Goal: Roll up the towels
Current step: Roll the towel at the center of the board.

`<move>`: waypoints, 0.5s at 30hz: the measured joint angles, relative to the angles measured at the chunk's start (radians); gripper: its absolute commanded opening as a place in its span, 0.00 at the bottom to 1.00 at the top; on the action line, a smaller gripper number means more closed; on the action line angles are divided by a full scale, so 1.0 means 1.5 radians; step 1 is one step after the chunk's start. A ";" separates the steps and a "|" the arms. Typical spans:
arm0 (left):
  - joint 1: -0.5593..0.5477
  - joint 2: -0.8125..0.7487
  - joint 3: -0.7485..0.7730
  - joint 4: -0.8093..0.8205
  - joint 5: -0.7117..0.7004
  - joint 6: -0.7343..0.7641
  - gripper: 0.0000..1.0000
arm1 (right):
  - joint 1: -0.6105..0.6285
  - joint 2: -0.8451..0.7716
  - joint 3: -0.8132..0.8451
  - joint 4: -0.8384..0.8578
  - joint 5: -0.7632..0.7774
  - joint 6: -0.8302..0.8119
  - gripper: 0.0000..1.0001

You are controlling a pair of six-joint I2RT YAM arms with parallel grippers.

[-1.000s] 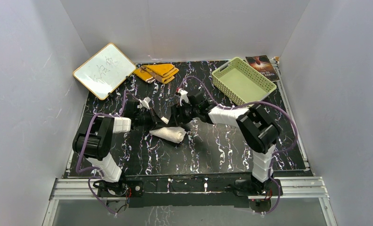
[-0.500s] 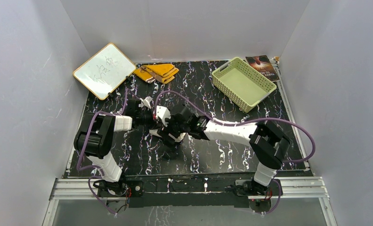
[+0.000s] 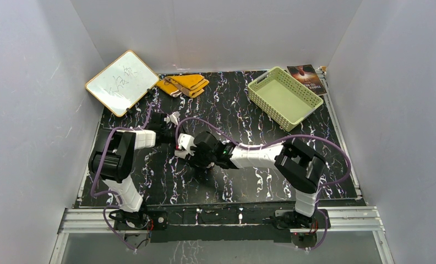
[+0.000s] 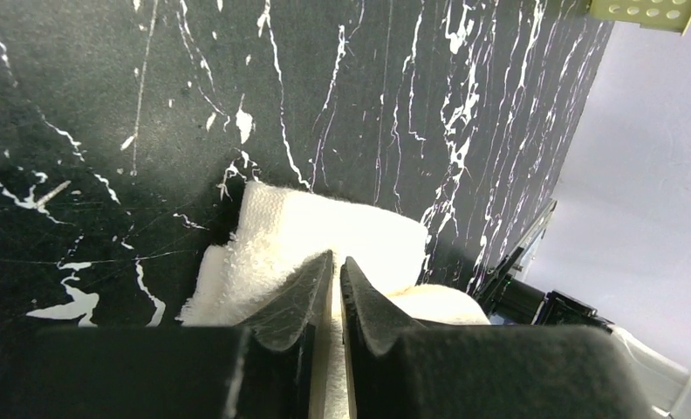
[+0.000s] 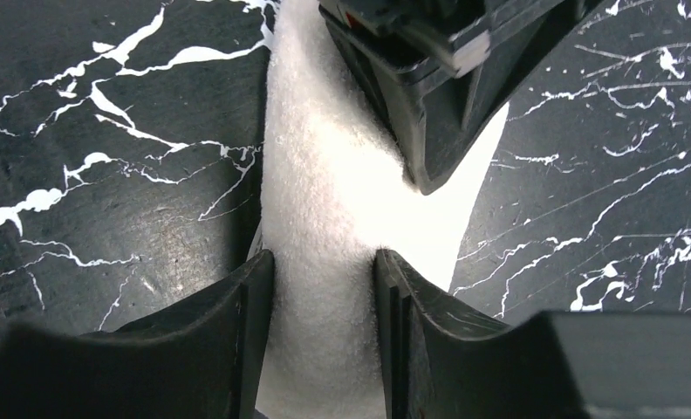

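Cream towel, left gripper pinching its edge, right gripper clamped around it, right arm stretched leftward across table

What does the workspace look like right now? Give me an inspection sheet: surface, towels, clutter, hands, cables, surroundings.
Surface: black white-veined tabletop, no spills seen.
Job's things: cream towel mid-table, gathered into a narrow bundle between both hands; yellow towel folded at the far edge, untouched.
Clutter: green basket far right; whiteboard far left; booklet behind the basket.
Grippers: left hand shut, pinching a layer of the cream towel; right hand has its fingers against both sides of the same bundle.
Cables: purple cables loop off both arms; no snag seen.
Surroundings: pale walls on three sides; metal rail along the near edge.
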 measured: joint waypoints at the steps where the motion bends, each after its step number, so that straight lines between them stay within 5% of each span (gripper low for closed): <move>1: 0.000 0.004 0.010 -0.018 0.000 0.002 0.10 | 0.000 0.000 -0.008 0.010 0.008 0.004 0.39; 8: 0.058 -0.011 0.030 -0.121 -0.003 0.003 0.19 | -0.006 -0.027 -0.083 0.109 -0.002 0.056 0.25; 15: 0.192 -0.099 0.053 -0.243 -0.088 0.054 0.30 | -0.085 -0.041 -0.108 0.129 -0.160 0.126 0.21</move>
